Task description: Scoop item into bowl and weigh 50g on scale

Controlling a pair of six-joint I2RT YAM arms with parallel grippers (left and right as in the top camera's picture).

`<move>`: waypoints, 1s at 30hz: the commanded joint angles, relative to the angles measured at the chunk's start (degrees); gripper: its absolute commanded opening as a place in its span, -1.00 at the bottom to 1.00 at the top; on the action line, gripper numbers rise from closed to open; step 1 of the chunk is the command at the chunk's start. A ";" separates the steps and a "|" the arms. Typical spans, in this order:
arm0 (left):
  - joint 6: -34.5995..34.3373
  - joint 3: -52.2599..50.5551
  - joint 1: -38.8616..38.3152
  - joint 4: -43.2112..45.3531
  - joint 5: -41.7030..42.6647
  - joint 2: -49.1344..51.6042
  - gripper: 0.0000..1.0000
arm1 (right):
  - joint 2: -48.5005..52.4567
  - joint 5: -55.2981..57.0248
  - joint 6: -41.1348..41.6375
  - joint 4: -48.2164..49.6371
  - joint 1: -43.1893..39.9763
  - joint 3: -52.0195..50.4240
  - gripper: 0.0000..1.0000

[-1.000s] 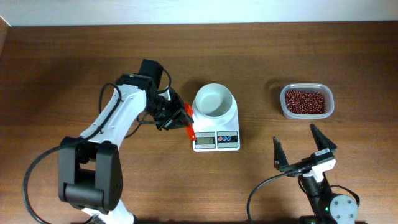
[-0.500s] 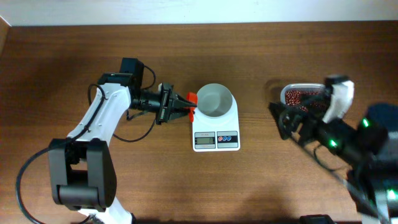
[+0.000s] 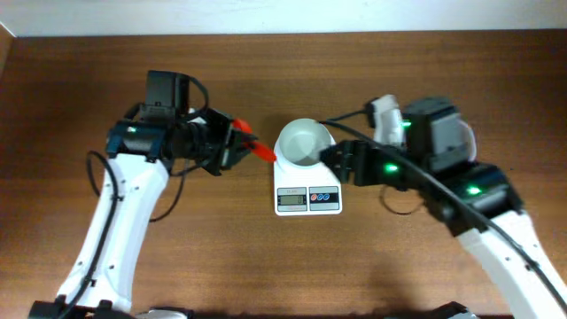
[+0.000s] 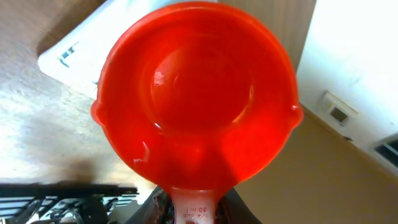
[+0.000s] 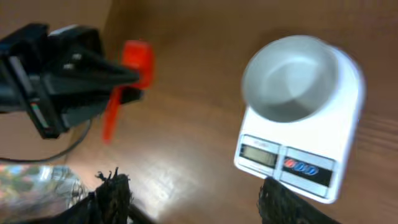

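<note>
The white bowl [image 3: 301, 142] stands empty on the white scale [image 3: 308, 198]; both also show in the right wrist view, bowl [image 5: 291, 78] and scale [image 5: 292, 163]. My left gripper [image 3: 233, 143] is shut on the handle of a red measuring scoop [image 3: 253, 147], held just left of the bowl. The scoop [image 4: 198, 93] fills the left wrist view and is empty. My right gripper [image 3: 338, 161] hovers open and empty at the scale's right side, its fingertips [image 5: 113, 190] wide apart. The beans are hidden under the right arm.
The right arm [image 3: 443, 168] covers the back right of the table, where the bean tub stood. A black cable [image 3: 168, 199] hangs off the left arm. In the right wrist view the left gripper [image 5: 87, 74] and scoop [image 5: 134, 62] sit left of the scale.
The right arm has swung from the front right, over the bean tub, to beside the scale. The left arm has shifted and still holds the scoop by the bowl's left rim.
</note>
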 commanded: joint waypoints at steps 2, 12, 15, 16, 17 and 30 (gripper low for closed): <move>-7.85 0.81 -5.64 -0.09 -6.75 -0.15 -1.00 | 4.81 4.13 6.54 7.39 8.85 1.07 0.36; -9.25 0.81 -6.75 0.37 -6.75 -0.15 -1.00 | 13.33 7.23 12.33 15.54 13.16 1.07 -0.25; -9.25 0.81 -6.75 0.39 -6.64 -0.15 -1.00 | 13.33 7.74 14.88 17.27 13.16 1.07 -0.37; -9.25 0.81 -6.75 0.39 -6.47 -0.15 -1.00 | 13.33 7.74 14.86 17.51 13.27 1.07 -0.37; -9.25 0.81 -6.75 0.39 -5.92 -0.15 -1.00 | 13.33 7.74 14.88 17.51 13.25 1.05 -0.37; -9.25 0.81 -6.75 1.64 -2.40 -0.15 -1.00 | 13.33 4.63 17.88 19.19 13.25 1.05 -0.61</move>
